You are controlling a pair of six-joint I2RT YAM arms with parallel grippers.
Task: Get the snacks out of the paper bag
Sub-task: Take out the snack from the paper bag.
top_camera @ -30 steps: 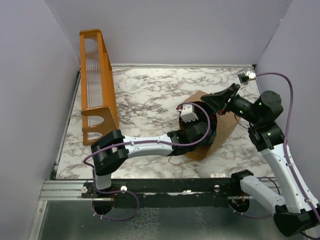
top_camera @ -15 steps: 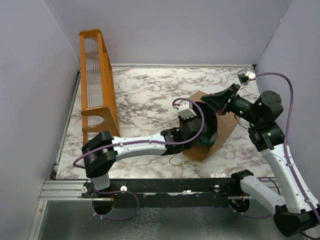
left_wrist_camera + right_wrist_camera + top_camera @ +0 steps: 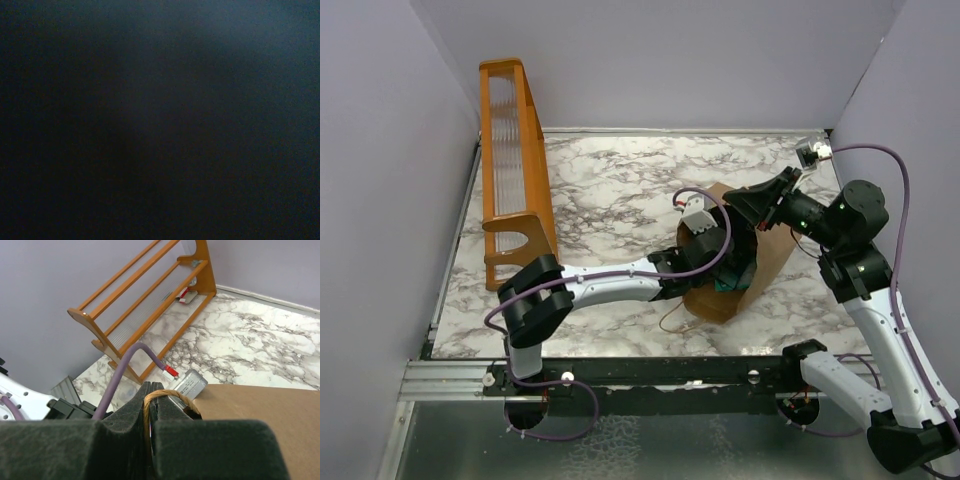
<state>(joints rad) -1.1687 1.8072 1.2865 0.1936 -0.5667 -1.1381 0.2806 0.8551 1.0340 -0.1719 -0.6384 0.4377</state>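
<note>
The brown paper bag point(image 3: 770, 255) lies on its side right of the table's middle, its mouth toward the left. My left gripper is deep inside the mouth and hidden; only its wrist point(image 3: 705, 240) shows, and the left wrist view is black. A bit of a teal snack packet point(image 3: 728, 283) shows at the bag's mouth below that wrist. My right gripper point(image 3: 151, 392) is shut on the bag's twisted cord handle point(image 3: 172, 397) and holds the upper edge of the mouth up; it also shows in the top view point(image 3: 745, 203).
The orange wooden rack point(image 3: 515, 165) stands along the left side of the marble table point(image 3: 610, 180). The bag's other cord handle point(image 3: 670, 320) lies loose on the table near the front edge. Purple walls close in the left, back and right.
My left wrist has shifted slightly up and right and pushed further into the bag's mouth. The right gripper holds the handle in the same place.
</note>
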